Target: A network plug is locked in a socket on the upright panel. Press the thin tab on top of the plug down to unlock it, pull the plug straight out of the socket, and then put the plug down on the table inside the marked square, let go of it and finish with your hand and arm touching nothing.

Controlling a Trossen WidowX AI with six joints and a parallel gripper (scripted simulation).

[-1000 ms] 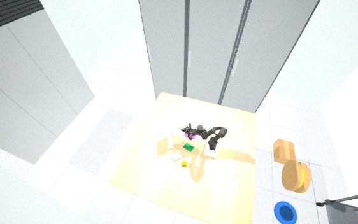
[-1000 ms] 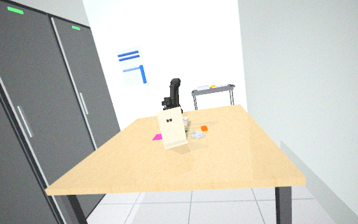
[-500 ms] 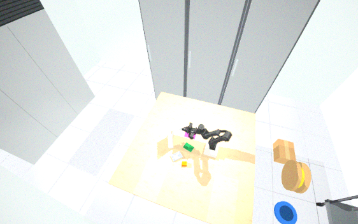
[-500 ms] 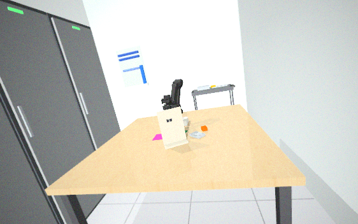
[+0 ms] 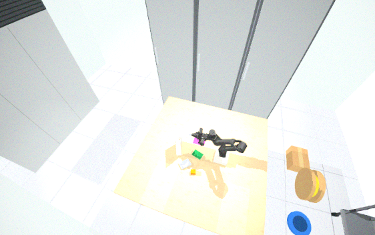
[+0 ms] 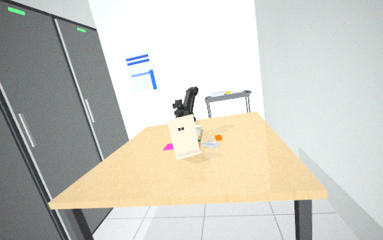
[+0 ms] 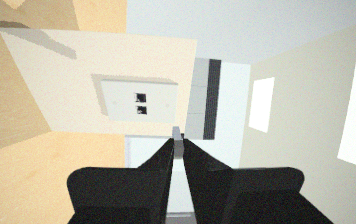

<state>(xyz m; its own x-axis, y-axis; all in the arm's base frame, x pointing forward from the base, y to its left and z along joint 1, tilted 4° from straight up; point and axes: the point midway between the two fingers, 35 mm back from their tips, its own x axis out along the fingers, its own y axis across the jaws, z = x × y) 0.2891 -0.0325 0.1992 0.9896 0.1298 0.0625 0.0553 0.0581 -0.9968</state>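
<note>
The wrist view shows what the 2 other views do not: the gripper (image 7: 178,142) has its 2 dark fingers almost together, clamped on the plug (image 7: 176,134), a thin pale grey piece that sticks out past the fingertips. The plug is out of the socket and apart from the upright panel (image 7: 100,75), in the air in front of it. On the panel, the face plate (image 7: 140,102) carries 2 small dark sockets (image 7: 141,97), 1 beside the other, and both openings look dark; I cannot tell more about their inside.

The exterior view shows the panel (image 6: 185,140) from its other side, standing near the middle of the table (image 6: 191,177), with the arm (image 6: 185,102) rising behind it toward the far edge. The gripper shows just above the panel's top edge, but the plug cannot be made out there.

The top view alone shows the arm (image 5: 223,141) stretched across the tabletop, with the gripper (image 5: 199,135) over the pink marked square (image 5: 197,141). In the exterior view this square (image 6: 167,147) lies beside the panel, toward the left edge. A green block (image 5: 197,153), an orange block (image 5: 193,172) and a flat grey piece (image 5: 184,163) lie near the panel. The plug itself is too small to see from above.
</note>
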